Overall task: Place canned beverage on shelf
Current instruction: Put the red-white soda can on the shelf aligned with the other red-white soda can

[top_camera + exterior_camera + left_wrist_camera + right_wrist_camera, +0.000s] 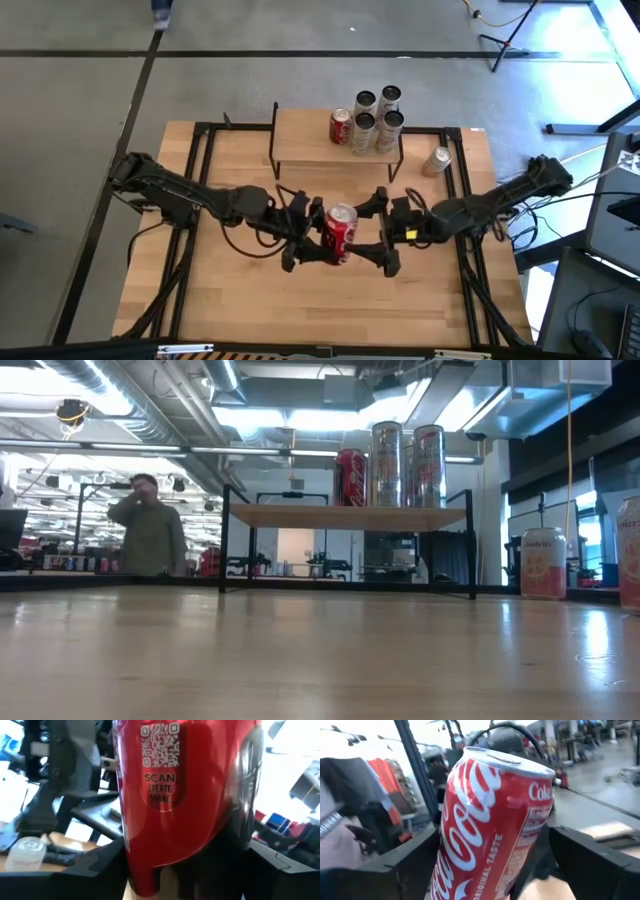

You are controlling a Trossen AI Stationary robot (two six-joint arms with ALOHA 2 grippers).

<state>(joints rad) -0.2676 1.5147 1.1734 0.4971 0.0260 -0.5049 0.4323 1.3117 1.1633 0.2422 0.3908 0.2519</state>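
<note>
Pincers from both arms meet at the middle of the tabletop (240,290), above its near half, with a red cola can (340,231) between them. The left pincer (312,238) is clamped on the red cola can, its dark fingers (95,865) pressed to either side of the can's lower body in the left wrist view, where a printed code square faces the camera. The right pincer (378,232) sits just beside the can on its right side with its fingers (590,865) spread wide apart; in the right wrist view the can stands tilted in the gap between them, and whether either finger touches it cannot be told. The can does not show in the low view, which looks across bare wood. The shelf (310,140) stands at the far edge of the tabletop, right of centre, well apart from the held can. On its right end stand a second red can (341,127) and, touching it, a cluster of four tall silver cans (377,118). A pale can (437,160) stands on the tabletop just right of the shelf. In the low view, a person (150,530) stands in the room beyond, at the left.
</note>
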